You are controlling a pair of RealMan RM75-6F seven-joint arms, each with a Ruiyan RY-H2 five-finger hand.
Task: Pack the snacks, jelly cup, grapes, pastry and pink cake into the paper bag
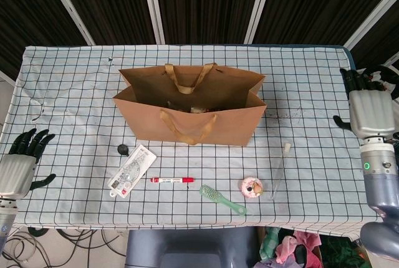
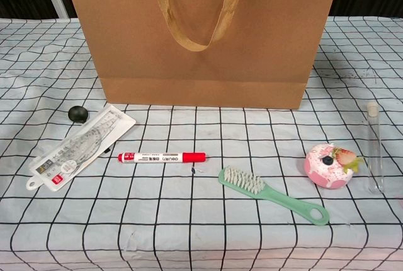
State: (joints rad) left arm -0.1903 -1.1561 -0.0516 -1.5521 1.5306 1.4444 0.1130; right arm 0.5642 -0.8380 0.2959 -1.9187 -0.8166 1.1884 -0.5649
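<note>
The brown paper bag (image 1: 187, 124) (image 2: 208, 38) stands open in the middle of the table, with dark items dimly showing inside. The pink cake (image 1: 252, 187) (image 2: 327, 165) lies on the cloth in front of the bag, toward the right. My right hand (image 1: 368, 109) hangs open at the table's right edge, far from the bag and cake, holding nothing. My left hand (image 1: 19, 162) stays open at the front left corner, fingers spread. Neither hand shows in the chest view.
A green brush (image 1: 221, 198) (image 2: 271, 194), a red marker (image 1: 172, 180) (image 2: 162, 157), a packaged ruler set (image 1: 131, 170) (image 2: 79, 147) and a small black ball (image 1: 123, 149) (image 2: 78, 114) lie in front of the bag. A clear tube (image 1: 278, 168) (image 2: 374, 148) lies right of the cake.
</note>
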